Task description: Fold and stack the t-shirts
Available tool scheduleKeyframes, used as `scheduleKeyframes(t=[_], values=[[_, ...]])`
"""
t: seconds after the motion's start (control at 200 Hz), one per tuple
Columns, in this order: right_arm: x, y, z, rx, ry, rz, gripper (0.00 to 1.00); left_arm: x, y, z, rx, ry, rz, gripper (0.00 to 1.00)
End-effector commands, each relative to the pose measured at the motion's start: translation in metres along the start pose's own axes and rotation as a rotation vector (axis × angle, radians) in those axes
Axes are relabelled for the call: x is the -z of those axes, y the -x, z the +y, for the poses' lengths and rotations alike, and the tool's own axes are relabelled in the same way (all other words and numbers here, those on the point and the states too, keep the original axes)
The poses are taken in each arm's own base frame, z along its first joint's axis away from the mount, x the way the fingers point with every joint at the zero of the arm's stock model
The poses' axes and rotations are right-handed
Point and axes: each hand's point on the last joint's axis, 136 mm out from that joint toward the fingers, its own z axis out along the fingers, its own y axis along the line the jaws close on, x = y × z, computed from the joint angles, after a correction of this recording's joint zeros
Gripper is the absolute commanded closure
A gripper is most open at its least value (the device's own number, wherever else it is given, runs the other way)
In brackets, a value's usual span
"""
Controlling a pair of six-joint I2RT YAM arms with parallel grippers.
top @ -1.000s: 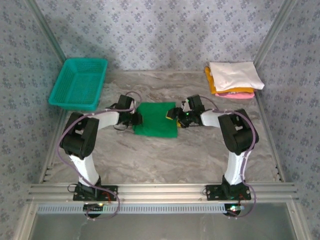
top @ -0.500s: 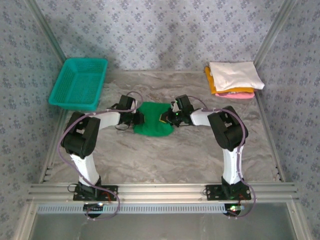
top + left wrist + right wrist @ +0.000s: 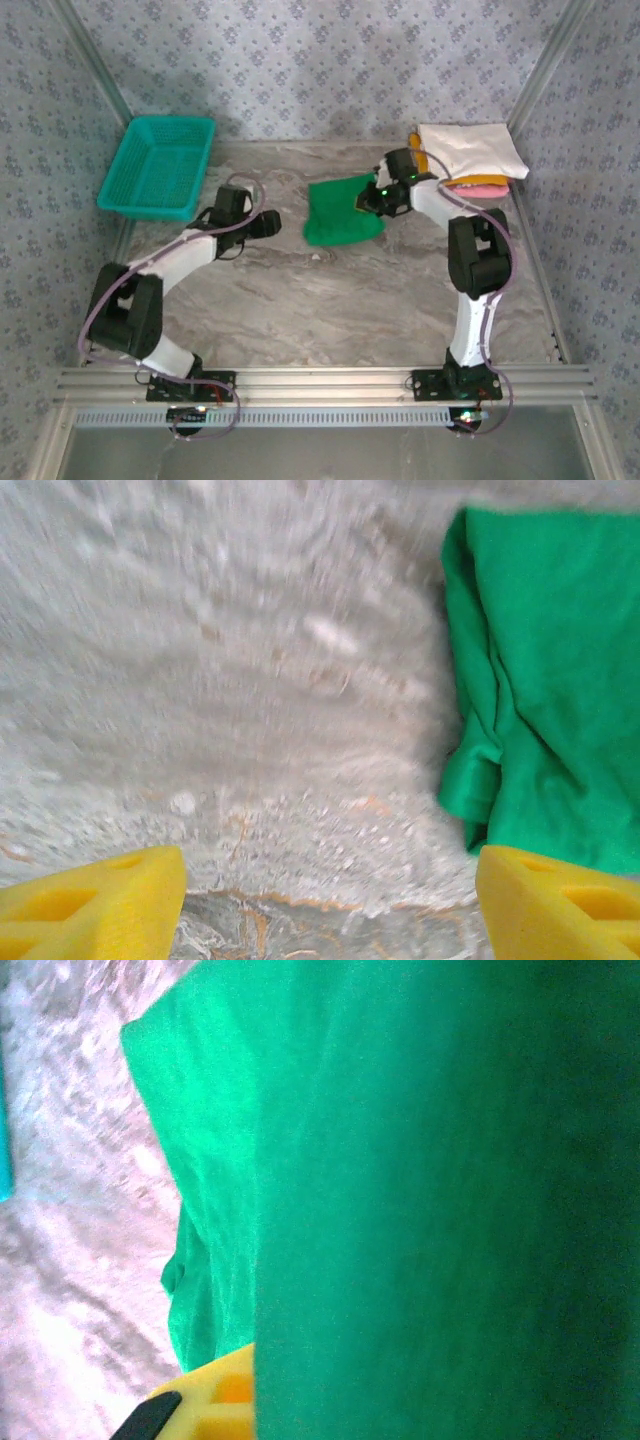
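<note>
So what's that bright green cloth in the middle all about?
It is a green t-shirt, plain soft cloth with no print visible, folded into a rumpled, creased bundle. Most of it lies on the marbled table, while the middle of its right side is pinched in the right tool and seems raised slightly. The left tool stands open beside its left edge, not touching it.

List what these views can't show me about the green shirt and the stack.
Right wrist: green t-shirt covers the fingers but one corner; pinch point hidden.
Top external: white t-shirt covers orange t-shirt and pink t-shirt; their folds hidden.
Left wrist: table motion-blurred; green t-shirt cut off by the right edge.
</note>
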Motion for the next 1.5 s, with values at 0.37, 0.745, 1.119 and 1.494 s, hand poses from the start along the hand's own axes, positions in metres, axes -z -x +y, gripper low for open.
scheduleKeyframes(t=[0.37,0.745,1.119,1.494], values=[[0.11,0.086,-0.052,0.379,-0.324,0.082,1.0,0.03,0.017,-0.067,-0.241,-0.228,-0.135,0.2],[0.154,0.152,-0.048,0.643,-0.401,-0.115,1.0,0.031,0.019,-0.105,-0.332,-0.325,-0.153,0.18],[0.169,0.21,-0.075,0.702,-0.388,-0.309,1.0,0.019,0.012,-0.1,-0.315,-0.301,-0.116,0.18],[0.171,0.243,-0.188,0.636,-0.712,-0.314,1.0,0.009,0.015,-0.11,-0.333,-0.296,-0.074,0.17]])
